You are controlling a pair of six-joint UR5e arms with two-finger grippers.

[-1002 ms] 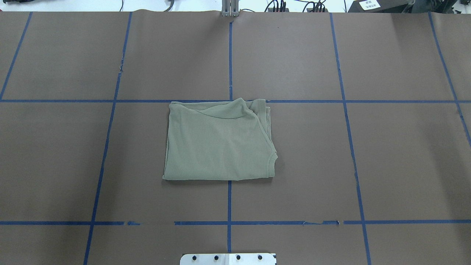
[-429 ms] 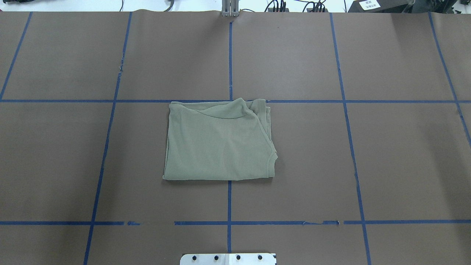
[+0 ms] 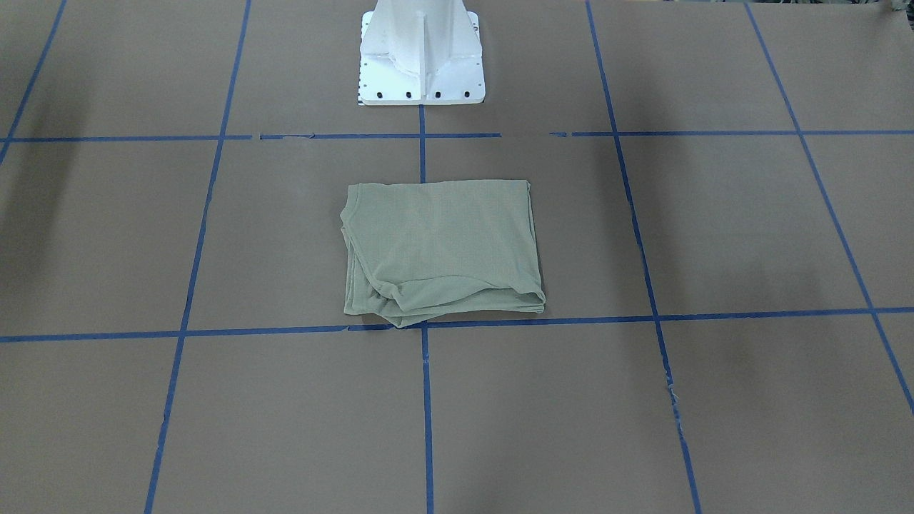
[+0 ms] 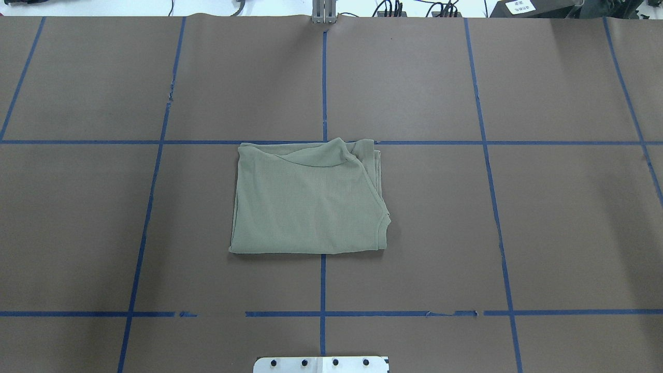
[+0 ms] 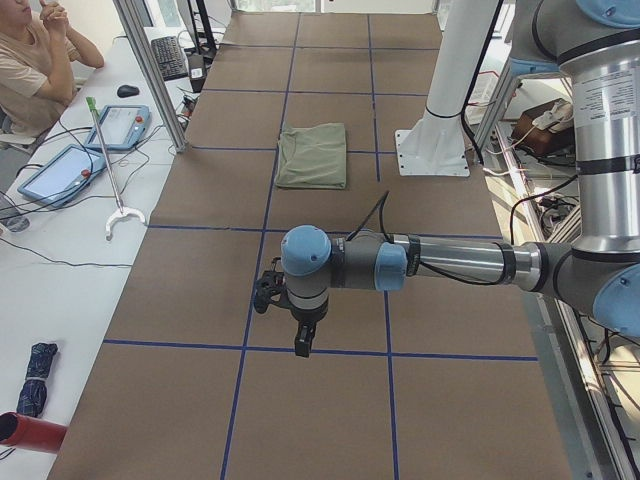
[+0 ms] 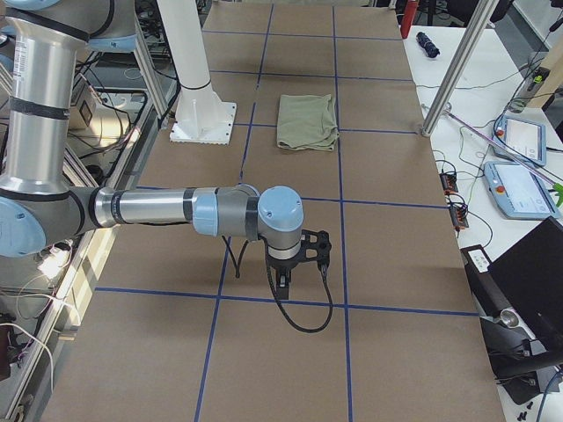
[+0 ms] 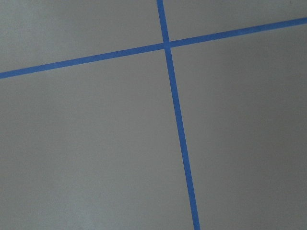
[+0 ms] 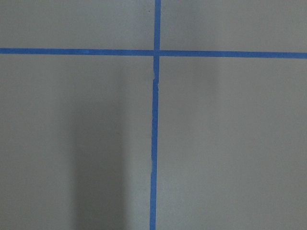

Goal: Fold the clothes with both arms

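Nothing has moved in the overhead view over the last second: the sage-green shirt lies in the same spot and shape. It rests folded into a compact rectangle at the middle of the brown surface, across the centre line of the blue tape grid, a short way in front of the white pedestal. Its far edge, away from the robot, touches a cross line of tape and shows several loose layers stacked unevenly. A collar curve peeks out at the far corner on the robot's right.

Both arms are well apart from the cloth. The left arm stretches low toward its end of the surface, with the left pincer pointing down over bare paper. The right arm mirrors it at the opposite end, with the right pincer also aimed down. From these side views I cannot tell whether either pincer is open or closed. Each wrist camera shows only paper and tape.

The knit looks light, thin and limp, so it would likely sag and slide apart if lifted by one layer. A safer hold seems to be the two corners of one edge, pinching all layers together, one arm per corner. The fold appears essentially done.
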